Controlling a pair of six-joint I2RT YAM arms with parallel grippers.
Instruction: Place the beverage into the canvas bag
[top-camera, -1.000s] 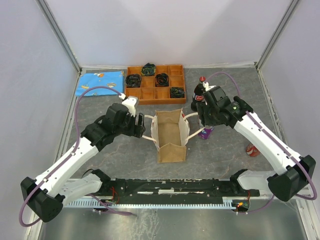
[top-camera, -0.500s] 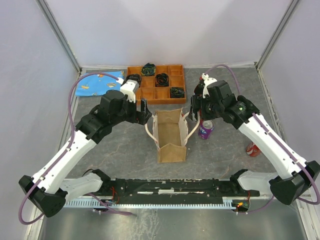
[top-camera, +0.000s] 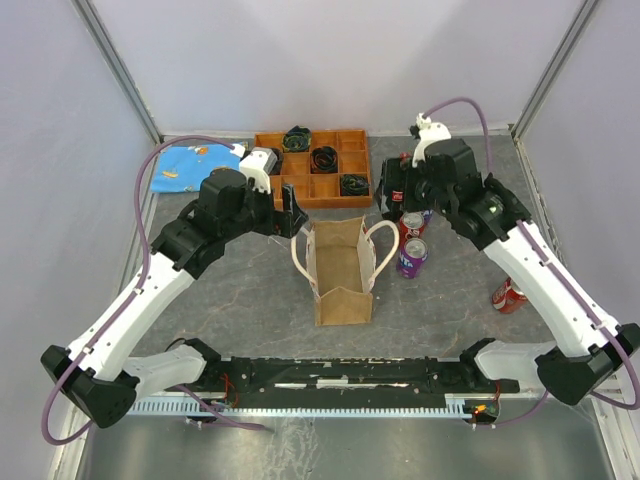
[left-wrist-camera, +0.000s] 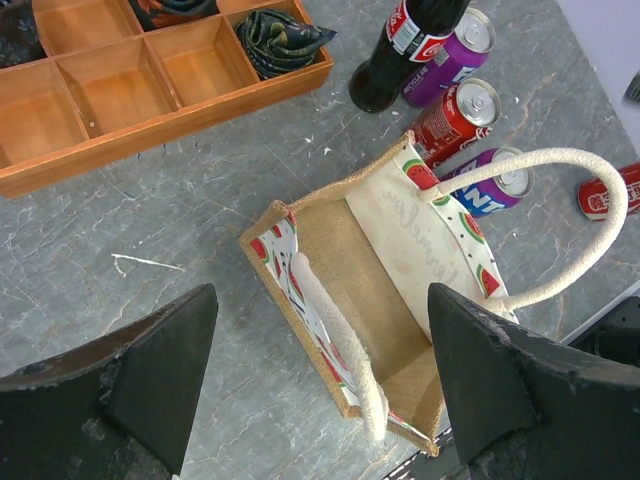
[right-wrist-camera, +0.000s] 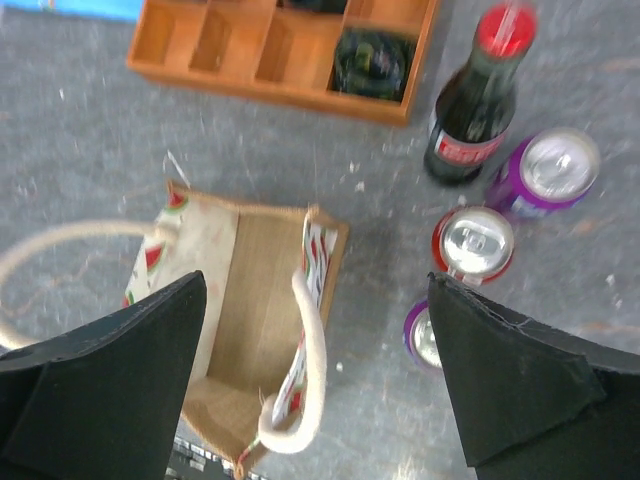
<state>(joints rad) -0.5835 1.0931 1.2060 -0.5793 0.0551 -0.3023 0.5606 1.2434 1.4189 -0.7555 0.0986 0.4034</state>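
The canvas bag (top-camera: 340, 272) stands upright and open at the table's middle, tan with white loop handles; it also shows in the left wrist view (left-wrist-camera: 385, 285) and the right wrist view (right-wrist-camera: 250, 310), with nothing visible inside. To its right stand a red can (top-camera: 412, 225), a purple can (top-camera: 411, 258) and a dark cola bottle (right-wrist-camera: 475, 110). A second purple can (right-wrist-camera: 547, 170) stands by the bottle. My left gripper (top-camera: 291, 213) is open and empty above the bag's back left corner. My right gripper (top-camera: 392, 200) is open and empty above the bag's back right, near the cans.
A wooden compartment tray (top-camera: 310, 167) with dark coiled items lies behind the bag. A blue patterned cloth (top-camera: 185, 166) lies at the back left. Another red can (top-camera: 507, 296) lies on its side at the right. Grey walls enclose the table.
Both grippers have risen and drawn back from the bag. The right gripper left the purple can standing, and the red can behind it has come into view.
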